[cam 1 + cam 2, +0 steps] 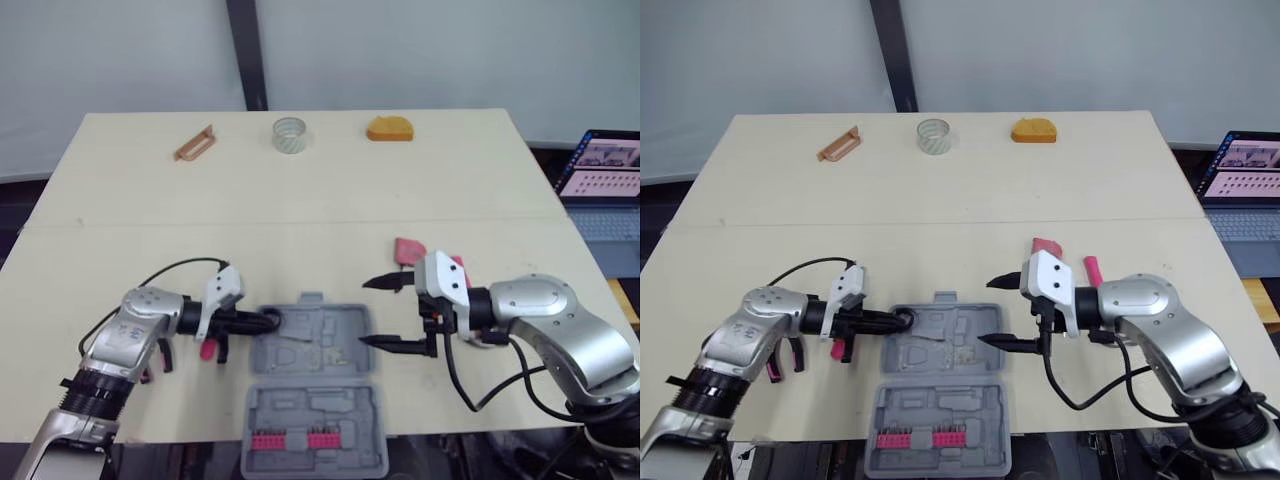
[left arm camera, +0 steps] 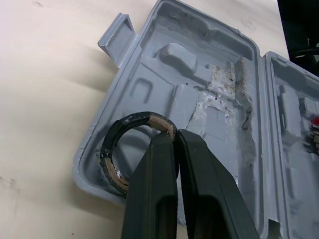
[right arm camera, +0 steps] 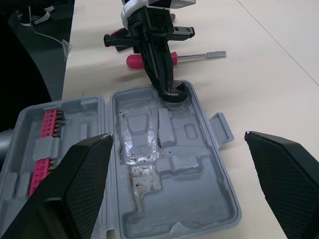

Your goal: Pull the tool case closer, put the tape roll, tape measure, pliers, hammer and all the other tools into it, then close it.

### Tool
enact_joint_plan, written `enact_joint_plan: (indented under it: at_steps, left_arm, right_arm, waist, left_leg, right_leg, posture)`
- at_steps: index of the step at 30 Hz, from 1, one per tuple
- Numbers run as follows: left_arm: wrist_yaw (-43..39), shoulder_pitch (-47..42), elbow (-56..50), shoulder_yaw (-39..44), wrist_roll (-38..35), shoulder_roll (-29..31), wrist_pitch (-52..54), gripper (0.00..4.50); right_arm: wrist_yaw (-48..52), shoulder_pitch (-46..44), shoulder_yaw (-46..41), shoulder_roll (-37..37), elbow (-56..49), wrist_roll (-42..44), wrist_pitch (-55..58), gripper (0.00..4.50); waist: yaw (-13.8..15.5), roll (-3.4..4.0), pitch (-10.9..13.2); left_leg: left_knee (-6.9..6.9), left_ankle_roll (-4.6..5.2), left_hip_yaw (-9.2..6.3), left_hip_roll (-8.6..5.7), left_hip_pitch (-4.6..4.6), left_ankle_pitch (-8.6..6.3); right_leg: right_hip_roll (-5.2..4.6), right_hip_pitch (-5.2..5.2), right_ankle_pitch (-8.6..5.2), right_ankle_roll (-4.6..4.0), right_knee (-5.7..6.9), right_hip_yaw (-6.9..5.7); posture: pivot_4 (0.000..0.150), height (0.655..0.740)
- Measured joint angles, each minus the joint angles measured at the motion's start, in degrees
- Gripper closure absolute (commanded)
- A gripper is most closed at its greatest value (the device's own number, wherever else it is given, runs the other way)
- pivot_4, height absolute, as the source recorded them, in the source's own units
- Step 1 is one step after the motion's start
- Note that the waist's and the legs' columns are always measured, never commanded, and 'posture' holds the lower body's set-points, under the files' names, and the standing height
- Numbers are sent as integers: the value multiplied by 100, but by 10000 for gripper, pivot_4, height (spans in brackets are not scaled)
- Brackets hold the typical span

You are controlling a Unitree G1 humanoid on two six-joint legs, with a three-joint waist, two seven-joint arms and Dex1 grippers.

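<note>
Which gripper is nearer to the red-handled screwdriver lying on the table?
Left. The left gripper, pinching the black tape roll at the tool case's edge, sits right beside the screwdriver. The right gripper hangs open at the case's far side.

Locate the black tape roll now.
The black tape roll is pinched in the left gripper, on the robot's left, just inside the left end of the open tool case, beside the red-handled screwdriver.

The tool case (image 1: 320, 335) is showing plain grey, with pink bits (image 1: 266, 440) at 6 o'clock; the tape roll (image 2: 130, 119) is looking black, the bench (image 1: 300, 190) pale beige.
</note>
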Motion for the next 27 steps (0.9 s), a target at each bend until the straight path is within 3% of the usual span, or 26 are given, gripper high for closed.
enact_joint_plan:
  at_steps: [25, 27]
  left_arm:
    - [-34, -90, 324, -117, 155, -26, -233, 44482]
    - [-42, -111, 315, -115, 134, -27, -202, 37646]
  right_arm:
    - [-19, 3, 0, 0, -1, 19, -4, 0]
    - [-19, 3, 0, 0, -1, 26, -4, 0]
  waist:
    - [-2, 0, 0]
    - [-1, 0, 0]
  left_leg:
    - [1, 0, 0, 0, 0, 0]
    - [2, 0, 0, 0, 0, 0]
  right_leg:
    - [0, 0, 0, 0, 1, -1]
    - [0, 0, 0, 0, 1, -1]
  posture:
    - [1500, 7400]
    - [1500, 7400]
